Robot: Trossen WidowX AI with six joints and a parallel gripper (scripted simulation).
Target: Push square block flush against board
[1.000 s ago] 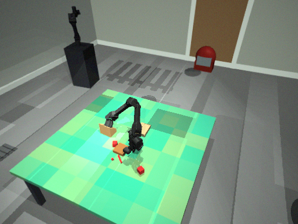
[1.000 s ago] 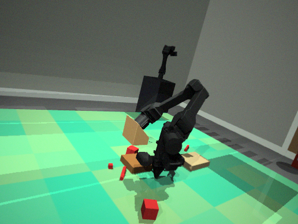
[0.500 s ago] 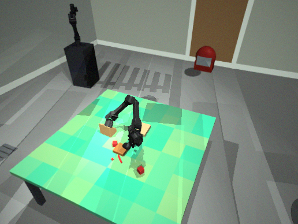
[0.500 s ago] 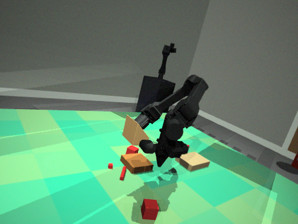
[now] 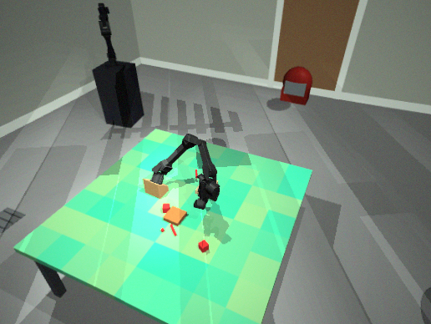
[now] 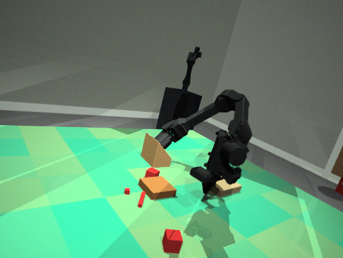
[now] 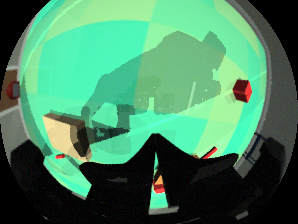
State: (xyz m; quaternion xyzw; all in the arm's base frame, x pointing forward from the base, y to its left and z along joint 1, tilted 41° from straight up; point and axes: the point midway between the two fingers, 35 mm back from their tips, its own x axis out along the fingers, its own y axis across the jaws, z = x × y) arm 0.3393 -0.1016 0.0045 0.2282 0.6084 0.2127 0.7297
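Note:
The orange square block [image 5: 175, 215] [image 6: 157, 187] lies flat on the table; slivers of it show behind the fingers in the wrist view. The pale tan board [image 6: 229, 189] [image 7: 62, 135] lies flat, well apart from the block. In the top view the arm hides nearly all of the board. My gripper [image 6: 204, 199] [image 7: 154, 136] is shut and holds nothing. It points down between block and board, close to the board's near left end in the exterior view. Whether the tips touch the table is unclear. They appear clear of both parts.
A red cube [image 5: 166, 207] [image 6: 152, 172] sits by the block. A small red cube [image 5: 162, 230] [image 6: 127, 191] and a red stick [image 5: 173, 230] [image 6: 141, 199] lie nearby. A larger red cube [image 5: 203, 246] [image 6: 172, 241] [image 7: 242, 90] stands farther off. A tan wedge [image 5: 154, 189] [image 6: 155, 153] is at my arm's base.

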